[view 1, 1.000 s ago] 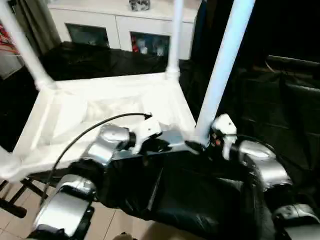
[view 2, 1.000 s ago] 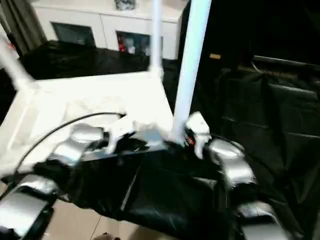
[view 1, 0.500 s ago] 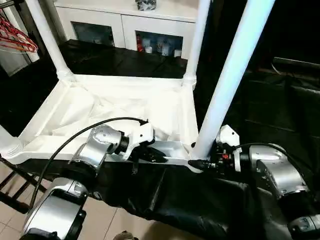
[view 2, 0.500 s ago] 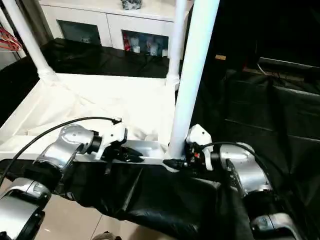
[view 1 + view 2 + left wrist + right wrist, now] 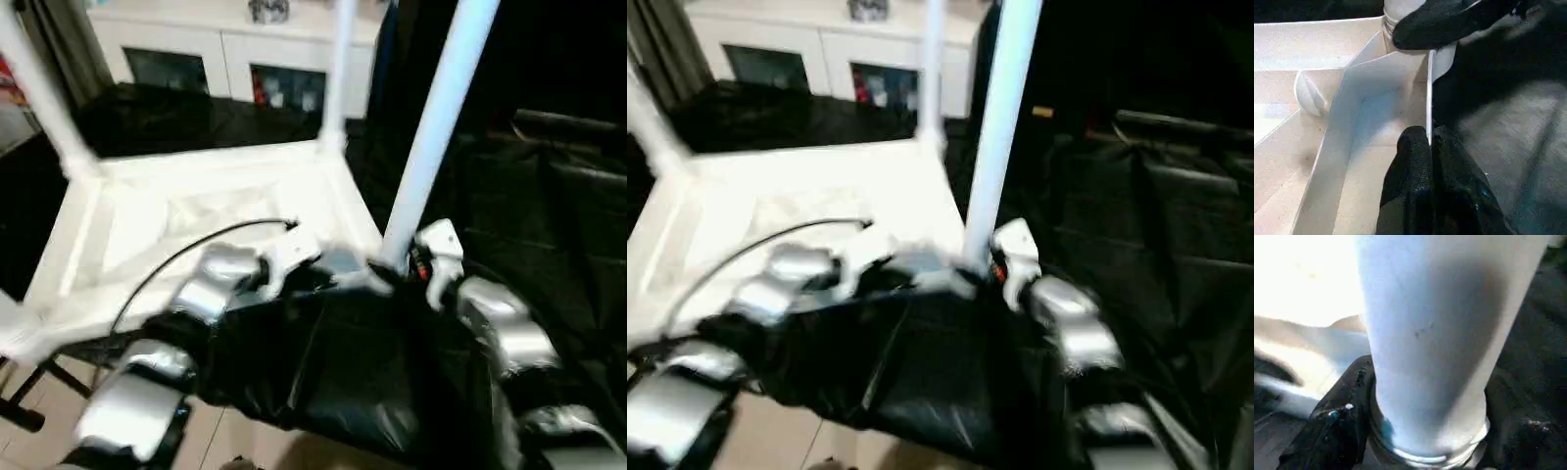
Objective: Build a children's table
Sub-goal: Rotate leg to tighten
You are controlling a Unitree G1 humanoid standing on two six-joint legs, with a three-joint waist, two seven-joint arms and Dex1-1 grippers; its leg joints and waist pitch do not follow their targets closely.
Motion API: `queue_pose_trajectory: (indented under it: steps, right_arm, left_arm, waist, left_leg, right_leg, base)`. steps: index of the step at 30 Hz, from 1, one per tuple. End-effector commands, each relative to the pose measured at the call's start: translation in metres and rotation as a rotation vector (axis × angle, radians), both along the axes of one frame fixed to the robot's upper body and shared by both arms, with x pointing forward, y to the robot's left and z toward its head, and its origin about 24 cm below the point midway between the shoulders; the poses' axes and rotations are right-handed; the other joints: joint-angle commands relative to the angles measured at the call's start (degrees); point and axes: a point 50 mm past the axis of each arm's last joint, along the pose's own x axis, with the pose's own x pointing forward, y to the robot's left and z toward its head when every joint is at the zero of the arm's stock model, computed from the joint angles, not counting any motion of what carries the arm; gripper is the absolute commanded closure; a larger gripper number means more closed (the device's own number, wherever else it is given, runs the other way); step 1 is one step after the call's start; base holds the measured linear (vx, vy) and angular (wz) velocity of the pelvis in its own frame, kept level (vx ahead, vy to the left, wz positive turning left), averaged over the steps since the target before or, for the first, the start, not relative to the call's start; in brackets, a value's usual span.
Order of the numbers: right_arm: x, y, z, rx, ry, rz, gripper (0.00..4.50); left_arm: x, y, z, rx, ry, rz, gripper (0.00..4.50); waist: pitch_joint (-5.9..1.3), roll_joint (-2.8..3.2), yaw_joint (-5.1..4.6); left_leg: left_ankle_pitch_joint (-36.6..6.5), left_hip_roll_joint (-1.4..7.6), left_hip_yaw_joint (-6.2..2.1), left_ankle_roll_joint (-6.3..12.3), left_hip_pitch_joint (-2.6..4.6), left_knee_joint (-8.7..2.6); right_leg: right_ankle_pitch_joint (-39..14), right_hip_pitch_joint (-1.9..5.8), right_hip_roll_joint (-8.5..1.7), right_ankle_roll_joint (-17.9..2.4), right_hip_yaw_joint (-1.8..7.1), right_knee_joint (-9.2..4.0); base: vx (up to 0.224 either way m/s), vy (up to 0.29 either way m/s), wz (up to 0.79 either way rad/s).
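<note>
The white children's table lies upside down, and the ribbed underside of its top [image 5: 196,206] faces up. Legs stand up from its corner sockets: the near right leg [image 5: 436,127], a far right one [image 5: 338,78] and a far left one [image 5: 39,98]. My left gripper [image 5: 1429,139] is shut on the thin wall of the top's near rim [image 5: 1429,83], close to the near right corner. My right gripper [image 5: 1425,431] is shut around the base of the near right leg [image 5: 1425,333], with a black finger [image 5: 1337,426] pressed against its side.
The table rests on a surface under crumpled black cloth [image 5: 372,362]. More black-draped bulk stands to the right [image 5: 549,196]. Behind is a white cabinet with glass doors [image 5: 225,59]. Black stand legs [image 5: 39,392] and tiled floor [image 5: 29,450] show at the lower left.
The whole picture swung and came back, so the camera moved. Both grippers keep their places at the table's near right corner.
</note>
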Motion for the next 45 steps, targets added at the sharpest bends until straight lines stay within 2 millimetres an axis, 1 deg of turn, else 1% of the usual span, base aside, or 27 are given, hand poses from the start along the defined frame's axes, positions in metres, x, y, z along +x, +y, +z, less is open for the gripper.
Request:
queue_pose_trajectory:
  steps: [1,3,4,5,6,7,8,11,13,15,17,20,21,22,24,26,27,28,30,32,34,36,38,40,41,44,45]
  right_arm:
    - [-0.005,0.029,-0.018,0.0,0.087,0.0,1.78]
    - [0.0,0.037,-0.021,0.049,0.124,-0.114,1.78]
    - [0.0,0.037,-0.021,0.049,0.124,-0.114,1.78]
    - [0.003,0.047,-0.021,0.055,0.122,-0.148,1.78]
    - [0.004,0.053,-0.018,0.046,0.094,-0.128,1.78]
    - [0.004,0.054,-0.018,0.044,0.083,-0.12,1.78]
    - [0.005,0.059,-0.014,0.056,0.059,-0.104,1.09]
    - [0.006,0.06,-0.01,0.104,0.055,-0.078,1.02]
    - [0.006,0.055,-0.007,0.09,0.035,-0.035,0.72]
    - [0.005,0.05,-0.006,0.063,0.019,0.024,0.64]
    - [0.002,0.044,-0.006,0.031,-0.005,0.103,0.64]
    - [-0.003,0.037,-0.005,0.0,-0.03,0.21,0.64]
    - [-0.011,0.03,-0.003,-0.018,-0.04,0.328,0.64]
    - [-0.011,0.03,-0.003,-0.018,-0.04,0.328,0.64]
    - [-0.018,0.023,-0.002,-0.016,-0.026,0.424,0.64]
    - [-0.021,0.021,-0.002,-0.015,-0.018,0.463,0.64]
    - [-0.029,0.014,0.0,-0.015,0.0,0.561,0.64]
    - [-0.029,0.014,0.0,-0.015,0.0,0.563,0.64]
    - [-0.039,0.008,0.002,-0.016,0.035,0.678,0.64]
    - [-0.044,0.005,0.002,-0.021,0.059,0.732,0.96]
    - [-0.048,0.003,0.002,-0.027,0.078,0.775,0.96]
    - [-0.052,0.001,0.002,-0.028,0.1,0.812,1.13]
    - [-0.054,0.001,0.002,-0.031,0.112,0.831,1.32]
    - [-0.057,0.0,0.002,-0.033,0.119,0.849,1.36]
    - [-0.058,0.0,0.003,-0.029,0.127,0.863,1.53]
    - [-0.061,0.001,0.004,-0.026,0.137,0.884,1.63]
    - [-0.062,0.002,0.004,-0.025,0.134,0.888,1.72]
  left_arm:
    - [0.007,-0.029,0.019,-0.086,-0.077,0.033,4.5]
    - [0.007,-0.039,0.019,-0.088,-0.088,0.062,4.5]
    - [0.007,-0.039,0.019,-0.088,-0.088,0.062,4.5]
    - [0.006,-0.047,0.018,-0.087,-0.097,0.064,4.5]
    - [0.005,-0.049,0.017,-0.084,-0.102,0.053,4.5]
    - [0.004,-0.05,0.017,-0.083,-0.102,0.049,4.5]
    - [0.003,-0.051,0.016,-0.082,-0.102,0.035,4.5]
    - [0.002,-0.047,0.016,-0.084,-0.099,0.022,4.5]
    - [0.001,-0.04,0.015,-0.086,-0.095,-0.011,4.5]
    - [-0.001,-0.035,0.015,-0.088,-0.086,-0.045,4.5]
    - [-0.002,-0.028,0.014,-0.087,-0.071,-0.074,4.5]
    - [-0.004,-0.02,0.013,-0.077,-0.058,-0.111,4.5]
    - [-0.005,-0.011,0.012,-0.062,-0.052,-0.142,4.5]
    - [-0.005,-0.011,0.012,-0.062,-0.052,-0.142,4.5]
    - [-0.006,-0.004,0.013,-0.06,-0.04,-0.165,4.5]
    - [-0.006,-0.002,0.014,-0.061,-0.036,-0.175,4.5]
    - [-0.007,0.004,0.016,-0.064,-0.023,-0.198,4.5]
    - [-0.007,0.005,0.016,-0.064,-0.023,-0.199,4.5]
    - [-0.007,0.012,0.018,-0.055,-0.013,-0.223,4.5]
    - [-0.008,0.015,0.018,-0.047,-0.007,-0.237,4.5]
    - [-0.008,0.018,0.018,-0.043,0.003,-0.252,4.5]
    - [-0.009,0.021,0.018,-0.039,0.01,-0.265,4.5]
    - [-0.01,0.023,0.018,-0.035,0.016,-0.273,4.5]
    - [-0.011,0.026,0.018,-0.033,0.026,-0.284,4.5]
    - [-0.012,0.028,0.018,-0.029,0.036,-0.296,4.5]
    - [-0.013,0.031,0.018,-0.024,0.046,-0.31,4.5]
    - [-0.014,0.032,0.018,-0.025,0.047,-0.312,4.5]
  waist:
    - [-3.66,-0.39,-0.04]
    - [-3.74,-0.29,-0.13]
    - [-3.74,-0.29,-0.13]
    - [-3.65,-0.29,-0.25]
    - [-3.59,-0.29,-0.32]
    - [-3.59,-0.29,-0.32]
    - [-3.62,-0.28,-0.2]
    - [-3.55,-0.28,-0.24]
    - [-3.58,-0.32,-0.27]
    - [-3.66,-0.39,-0.46]
    - [-3.65,-0.41,-0.61]
    - [-3.56,-0.46,-0.6]
    - [-3.48,-0.44,-0.61]
    - [-3.43,-0.47,-0.37]
    - [-3.42,-0.38,-0.19]
    - [-3.42,-0.44,0.03]
    - [-3.45,-0.39,0.1]
    - [-3.45,-0.51,0.42]
    - [-3.51,-0.48,0.62]
    - [-3.5,-0.49,0.76]
    - [-3.49,-0.46,0.91]
    - [-3.45,-0.55,1.14]
    - [-3.49,-0.48,1.34]
    - [-3.52,-0.49,1.59]
    - [-3.53,-0.48,1.77]
    - [-3.51,-0.48,1.81]
    - [-3.47,-0.63,1.79]
  left_leg:
    - [-9.5,1.42,-0.48,1.82,0.12,-3.34]
    - [-8.98,1.38,-0.44,2.08,0.17,-3.25]
    - [-8.98,1.38,-0.44,2.08,0.17,-3.25]
    - [-9.4,1.33,-0.44,2.1,0.15,-3.34]
    - [-9.96,1.35,-0.43,1.87,0.11,-3.35]
    - [-9.96,1.35,-0.43,1.87,0.11,-3.35]
    - [-10.42,1.34,-0.42,2.14,0.14,-3.33]
    - [-10.84,1.37,-0.42,2.6,0.1,-3.4]
    - [-10.73,1.39,-0.46,2.79,0.04,-3.42]
    - [-10.19,1.37,-0.47,3.26,-0.09,-3.33]
    - [-9.66,1.36,-0.4,3.81,-0.17,-3.24]
    - [-9.99,1.39,-0.3,4.5,-0.21,-3.13]
    - [-10.16,1.4,-0.3,4.57,-0.2,-3.19]
    - [-10.5,1.42,-0.31,4.69,-0.09,-3.19]
    - [-10.91,1.71,-0.25,4.98,-0.12,-3.24]
    - [-11.17,1.69,-0.25,4.71,-0.01,-3.2]
    - [-11.15,1.72,-0.26,4.63,-0.01,-3.18]
    - [-11.1,1.76,-0.25,4.88,0.02,-3.13]
    - [-10.67,1.81,-0.26,5.24,-0.02,-3.12]
    - [-10.32,1.77,-0.26,5.5,-0.11,-3.08]
    - [-10.73,1.79,-0.26,5.08,0.0,-3.09]
    - [-10.91,1.77,-0.27,4.77,0.02,-3.12]
    - [-10.71,1.86,-0.32,4.59,0.07,-3.16]
    - [-10.49,1.89,-0.33,4.53,0.08,-3.14]
    - [-10.43,1.92,-0.3,4.43,0.15,-3.15]
    - [-10.49,1.96,-0.36,4.3,0.09,-3.21]
    - [-10.72,1.93,-0.33,4.23,0.1,-3.22]
  right_leg:
    - [-11.52,3.07,-4.76,-10.2,2.84,-4.58]
    - [-8.93,3.16,-4.74,-11.16,2.79,-4.4]
    - [-8.93,3.16,-4.74,-11.16,2.79,-4.4]
    - [-8.96,3.19,-4.7,-11.23,2.77,-4.45]
    - [-9.77,3.16,-4.81,-11.13,2.76,-4.56]
    - [-9.77,3.16,-4.81,-11.13,2.76,-4.56]
    - [-10.25,3.27,-4.93,-10.89,2.81,-4.66]
    - [-10.07,3.28,-4.84,-10.87,2.82,-4.65]
    - [-9.98,3.36,-4.83,-10.91,2.82,-4.59]
    - [-8.2,3.56,-4.82,-11.47,2.78,-4.38]
    - [-6.72,3.59,-4.78,-12.04,2.75,-4.27]
    - [-8.33,3.64,-4.84,-11.82,2.69,-4.56]
    - [-9.19,3.56,-4.76,-11.68,2.68,-4.62]
    - [-9.94,3.63,-4.71,-11.48,2.56,-4.77]
    - [-10.29,3.45,-4.64,-11.47,2.63,-4.64]
    - [-10.84,3.42,-4.64,-11.64,2.59,-4.65]
    - [-10.88,3.37,-4.71,-11.73,2.62,-4.61]
    - [-10.74,3.51,-4.68,-11.62,2.62,-4.64]
    - [-9.85,3.47,-4.66,-11.7,2.63,-4.53]
    - [-9.74,3.41,-4.61,-11.65,2.58,-4.52]
    - [-10.96,3.28,-4.74,-11.51,2.55,-4.64]
    - [-12.25,3.27,-4.68,-11.08,2.55,-4.74]
    - [-12.15,3.19,-4.74,-10.93,2.58,-4.66]
    - [-11.98,3.15,-4.76,-10.88,2.6,-4.64]
    - [-11.63,3.09,-4.73,-10.94,2.6,-4.6]
    - [-11.17,3.13,-4.78,-11.1,2.59,-4.52]
    - [-11.67,3.15,-4.74,-10.92,2.57,-4.59]
  base:
    - [0.0,0.0,0.0]
    - [0.0,0.0,0.0]
    - [0.0,0.0,0.0]
    - [0.0,0.0,0.0]
    - [0.0,0.0,0.0]
    - [0.0,0.0,0.0]
    - [0.0,0.0,0.0]
    - [0.0,0.0,0.0]
    - [0.0,0.0,0.0]
    - [0.0,0.0,0.0]
    - [0.0,0.0,0.0]
    - [0.0,0.0,0.0]
    - [0.0,0.0,0.0]
    - [0.0,0.0,0.0]
    - [0.0,0.0,0.0]
    - [0.0,0.0,0.0]
    - [0.0,0.0,0.0]
    - [0.0,0.0,0.0]
    - [0.0,0.0,0.0]
    - [0.0,0.0,0.0]
    - [0.0,0.0,0.0]
    - [0.0,0.0,0.0]
    - [0.0,0.0,0.0]
    - [0.0,0.0,0.0]
    - [0.0,0.0,0.0]
    - [0.0,0.0,0.0]
    - [0.0,0.0,0.0]
